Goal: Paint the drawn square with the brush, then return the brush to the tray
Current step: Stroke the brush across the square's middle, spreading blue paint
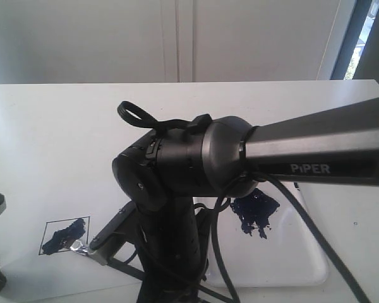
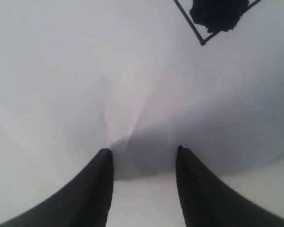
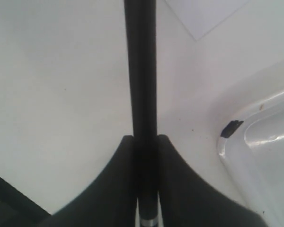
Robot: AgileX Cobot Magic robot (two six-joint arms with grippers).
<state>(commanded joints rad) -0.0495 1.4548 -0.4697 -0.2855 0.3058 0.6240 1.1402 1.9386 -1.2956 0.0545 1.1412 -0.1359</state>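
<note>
Plainly the painting is only part done: the drawn square (image 1: 63, 235) carries a slanting dark blue smear through its middle, with white left in its corners. The right claw (image 3: 144, 138) is closed on the brush (image 3: 141, 71), the black handle pinched between its jaws. What looks like the brush's silver end sits at the square's lower right corner, though the arm hides too much to say whether the bristles touch the paper.

To do this step well, I would keep the strokes short and light, work out from the smear into the bare corners, and stop at the pen lines. The left claw (image 2: 144, 151) stands open and empty over the sheet just beside the square (it could steady the paper).

The tray (image 1: 290, 259) waits well apart to the right, with a dark blue paint blotch (image 1: 256, 213) in it. The desk (image 1: 50, 126) is plain white and matt. Behind it are pale wall panels and a strip of window (image 1: 366, 31).
</note>
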